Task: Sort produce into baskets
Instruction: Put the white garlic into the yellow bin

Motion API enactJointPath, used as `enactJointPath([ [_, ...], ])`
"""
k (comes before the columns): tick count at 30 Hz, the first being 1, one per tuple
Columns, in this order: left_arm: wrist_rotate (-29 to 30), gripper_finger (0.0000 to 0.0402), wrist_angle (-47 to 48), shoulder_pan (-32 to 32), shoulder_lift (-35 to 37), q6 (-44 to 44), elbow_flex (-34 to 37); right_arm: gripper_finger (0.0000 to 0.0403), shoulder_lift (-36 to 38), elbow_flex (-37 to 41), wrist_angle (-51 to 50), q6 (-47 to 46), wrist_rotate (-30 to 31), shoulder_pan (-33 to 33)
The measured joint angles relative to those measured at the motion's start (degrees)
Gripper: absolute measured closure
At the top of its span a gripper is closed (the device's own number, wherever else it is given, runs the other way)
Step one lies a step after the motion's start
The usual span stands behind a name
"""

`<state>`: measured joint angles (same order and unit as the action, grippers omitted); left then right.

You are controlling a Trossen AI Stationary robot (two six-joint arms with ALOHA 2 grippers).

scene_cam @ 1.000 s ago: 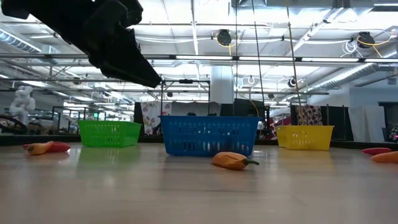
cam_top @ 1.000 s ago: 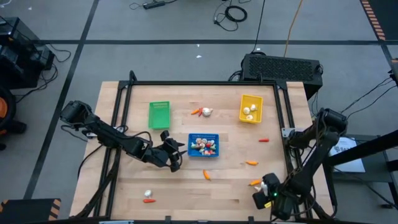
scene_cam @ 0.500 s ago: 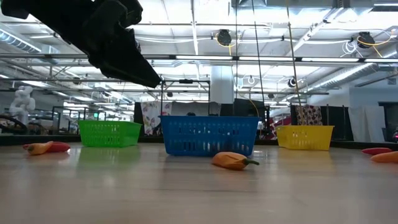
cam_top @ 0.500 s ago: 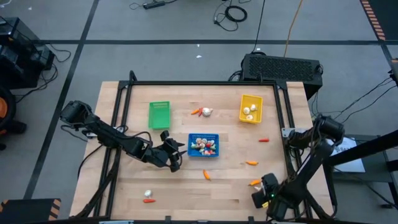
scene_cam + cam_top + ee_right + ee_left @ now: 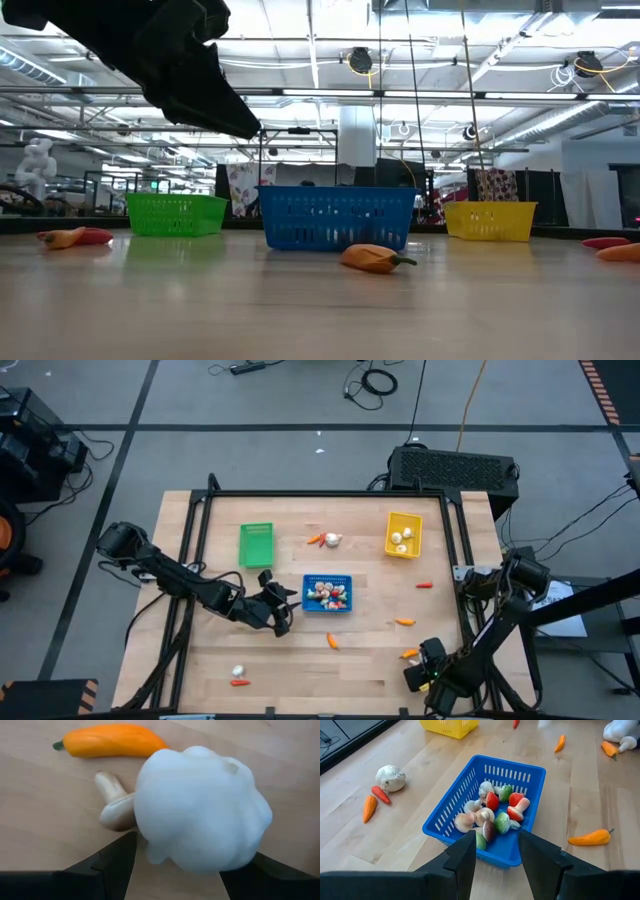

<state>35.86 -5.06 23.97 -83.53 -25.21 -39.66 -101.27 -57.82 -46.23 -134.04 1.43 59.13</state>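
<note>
A white garlic bulb (image 5: 200, 810) is between the right gripper's open fingers, well off from the yellow basket (image 5: 403, 534), at the table's near right corner. A clean lift is wanted, clearing the orange pepper (image 5: 112, 741) and mushroom (image 5: 116, 802) beside it, before release over a basket. The left gripper (image 5: 496, 857) is held parted and empty just beside the blue basket (image 5: 485, 810). The bulb's place between the fingers is shown only by the right wrist view; from above it is hidden.
</note>
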Motion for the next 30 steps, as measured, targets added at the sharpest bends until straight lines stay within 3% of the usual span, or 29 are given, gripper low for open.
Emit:
enactJointPath([
  [6,0.0,0.0246,-0.12,0.0,0.0,0.02,0.0,0.0168,0.0,0.0,-0.29,0.29,-0.09,-0.25],
  [21,0.0,0.0246,-0.55,0.0,-0.01,0.02,0.0,0.0331,0.48,0.16,-0.47,4.54,0.17,-0.33],
  [30,0.42,0.0246,-0.52,0.0,-0.02,0.03,0.0,0.0397,8.49,0.31,-9.8,7.77,0.34,-2.34],
])
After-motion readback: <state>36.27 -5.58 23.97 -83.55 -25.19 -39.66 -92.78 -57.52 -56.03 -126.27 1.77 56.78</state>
